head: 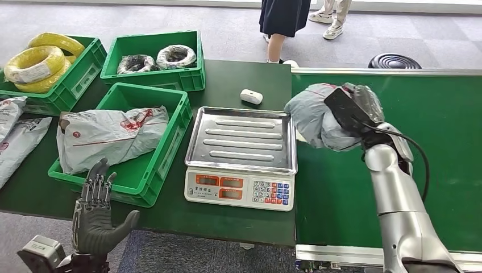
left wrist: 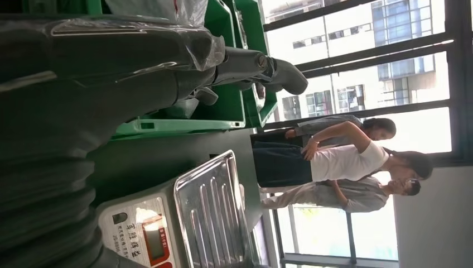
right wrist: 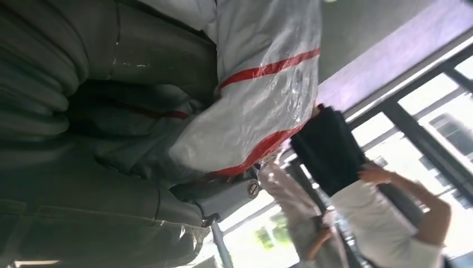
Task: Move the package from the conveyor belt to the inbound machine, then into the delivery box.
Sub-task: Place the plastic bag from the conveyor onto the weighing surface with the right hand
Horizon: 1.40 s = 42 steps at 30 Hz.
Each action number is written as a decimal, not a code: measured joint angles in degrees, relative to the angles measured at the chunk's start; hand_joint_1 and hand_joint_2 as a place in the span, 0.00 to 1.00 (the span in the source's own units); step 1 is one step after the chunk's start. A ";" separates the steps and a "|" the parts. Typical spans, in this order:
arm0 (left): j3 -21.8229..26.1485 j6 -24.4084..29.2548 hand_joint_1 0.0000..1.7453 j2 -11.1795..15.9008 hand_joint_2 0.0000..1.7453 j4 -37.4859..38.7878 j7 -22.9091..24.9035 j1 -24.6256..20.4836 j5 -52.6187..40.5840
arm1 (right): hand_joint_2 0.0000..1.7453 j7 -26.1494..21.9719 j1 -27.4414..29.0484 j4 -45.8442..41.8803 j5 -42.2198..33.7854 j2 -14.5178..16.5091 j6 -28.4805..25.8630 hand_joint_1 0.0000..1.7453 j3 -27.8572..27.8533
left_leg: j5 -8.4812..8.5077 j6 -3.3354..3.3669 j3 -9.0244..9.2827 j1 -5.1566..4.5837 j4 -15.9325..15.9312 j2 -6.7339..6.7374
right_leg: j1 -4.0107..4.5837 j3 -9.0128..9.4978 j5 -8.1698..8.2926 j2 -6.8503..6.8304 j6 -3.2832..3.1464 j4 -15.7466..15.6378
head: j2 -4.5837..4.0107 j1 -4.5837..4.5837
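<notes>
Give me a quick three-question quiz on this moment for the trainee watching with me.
1. True or false: the right hand holds the grey package.
2. What rests on the scale tray? A) a package B) nothing C) a cable coil
3. Fill in: the left hand is ____ and holds nothing.

Key: 1 true; 2 B; 3 open.

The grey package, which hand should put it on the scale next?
The right hand. It already holds the grey package up beside the scale, at the conveyor belt edge. The left hand is open and empty, near the green box.
</notes>
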 joint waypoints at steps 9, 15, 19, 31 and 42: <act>-0.66 -0.89 0.00 0.41 1.00 1.33 0.16 -1.92 -0.49 | 1.00 -0.43 -6.71 6.06 4.00 8.50 2.04 1.00 12.77 | 0.00 -0.01 -0.11 -0.01 0.00 -0.02 | -0.01 -0.13 -0.01 -0.01 0.00 0.00 | 0.00 0.02; -0.95 -0.87 0.00 0.81 1.00 1.84 0.17 -1.64 -0.56 | 1.00 -0.24 -8.46 9.59 4.18 10.43 2.18 0.99 15.62 | 0.00 -0.01 -0.14 -0.01 0.00 -0.10 | -0.01 -0.13 -0.01 -0.10 0.00 -0.01 | 0.00 0.02; -1.31 -0.51 0.00 0.98 1.00 2.40 0.12 -1.56 -0.56 | 1.00 0.04 -9.10 11.51 4.23 10.45 2.28 0.00 16.17 | 0.00 -0.01 -0.14 -0.02 0.00 -0.11 | -0.02 -0.12 0.00 -0.10 0.00 -0.01 | 0.00 0.02; -2.26 1.57 0.00 1.58 1.00 2.77 0.29 -1.84 -1.40 | 1.00 0.17 -10.81 17.19 0.56 10.78 7.09 0.00 17.14 | 0.00 -0.01 -0.10 -0.01 0.01 -0.10 | -0.01 -0.13 0.00 -0.09 0.00 -0.01 | 0.00 0.02; -6.61 4.43 0.00 3.16 1.00 2.69 5.20 -7.04 -10.36 | 1.00 0.01 -3.93 3.26 -12.13 7.82 12.28 0.00 16.65 | 0.00 -0.01 -0.10 -0.02 0.04 -0.15 | -0.02 -0.15 0.00 -0.10 0.00 -0.02 | 0.00 0.02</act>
